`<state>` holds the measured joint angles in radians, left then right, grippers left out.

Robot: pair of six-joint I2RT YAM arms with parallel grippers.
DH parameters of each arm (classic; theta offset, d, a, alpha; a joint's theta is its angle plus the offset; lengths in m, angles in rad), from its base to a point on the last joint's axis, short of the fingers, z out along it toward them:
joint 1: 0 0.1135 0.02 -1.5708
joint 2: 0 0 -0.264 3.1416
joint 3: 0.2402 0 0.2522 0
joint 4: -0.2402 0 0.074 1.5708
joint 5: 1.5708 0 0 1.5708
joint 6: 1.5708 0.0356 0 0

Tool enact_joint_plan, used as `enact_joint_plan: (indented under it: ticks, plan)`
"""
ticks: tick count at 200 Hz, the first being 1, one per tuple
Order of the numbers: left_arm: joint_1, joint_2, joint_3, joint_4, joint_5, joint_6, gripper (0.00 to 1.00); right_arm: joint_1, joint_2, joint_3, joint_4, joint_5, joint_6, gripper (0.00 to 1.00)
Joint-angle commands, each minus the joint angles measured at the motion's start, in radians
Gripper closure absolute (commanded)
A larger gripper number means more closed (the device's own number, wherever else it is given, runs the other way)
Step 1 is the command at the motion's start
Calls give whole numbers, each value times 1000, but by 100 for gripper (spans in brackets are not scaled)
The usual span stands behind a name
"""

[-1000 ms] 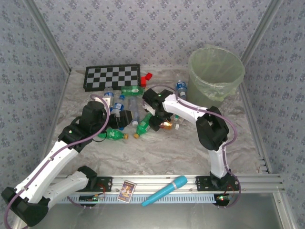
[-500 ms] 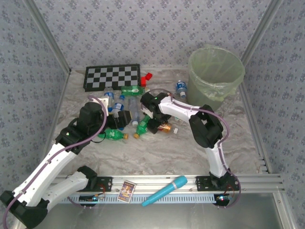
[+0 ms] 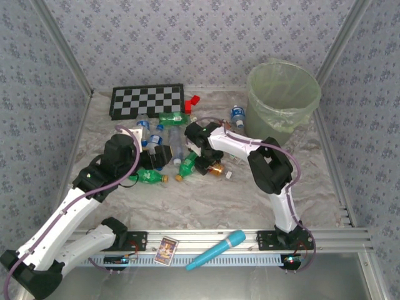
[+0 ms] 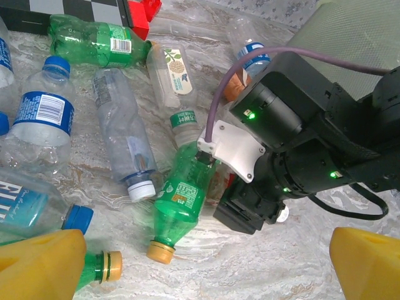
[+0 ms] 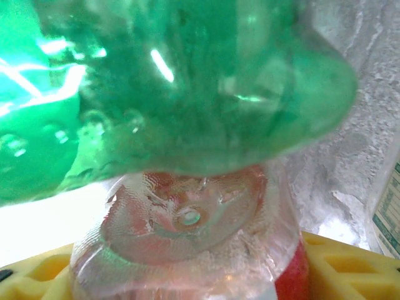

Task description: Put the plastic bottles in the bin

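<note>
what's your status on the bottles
Left gripper open, empty. Right gripper straddles brown-orange bottle, grip unclear. Green bottle crowding right beside it.

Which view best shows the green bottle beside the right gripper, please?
The left wrist view: the green bottle lies nearly whole, label and cap clear. Top external shows it small; the right wrist shows a blurred green close-up.

Patterned grey-blue walls (image 3: 187,37), marbled tabletop (image 3: 206,200)
</note>
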<state>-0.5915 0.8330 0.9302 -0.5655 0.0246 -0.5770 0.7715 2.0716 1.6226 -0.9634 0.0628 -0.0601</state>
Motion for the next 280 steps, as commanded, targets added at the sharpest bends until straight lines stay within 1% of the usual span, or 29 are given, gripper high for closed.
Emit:
enact_joint_plan:
  ticks: [1,49,88,127,167,209,235,251,269,280]
  plan:
    - [-5,22,19,20,1,14,0,6,-101,8,-30,0,27,38]
    - [-7,113,59,70,50,26,0,-33,-265,15,-28,-9,88,38]
    - [-6,194,114,112,98,31,0,-79,-398,58,-57,-32,126,38]
    - [-13,257,174,142,128,35,0,-176,-540,78,-43,-79,180,38]
    - [-27,316,234,159,153,47,0,-278,-661,122,-29,-73,221,36]
    - [-55,364,298,189,179,62,0,-420,-729,179,-25,-116,263,36]
    - [-78,391,345,193,178,72,0,-524,-778,162,21,-114,310,36]
    - [-92,399,367,196,180,74,0,-605,-803,144,61,-118,345,35]
    - [-104,401,385,195,180,81,0,-709,-825,125,109,-157,412,35]
    - [-109,401,391,195,179,83,0,-779,-841,98,162,-207,458,35]
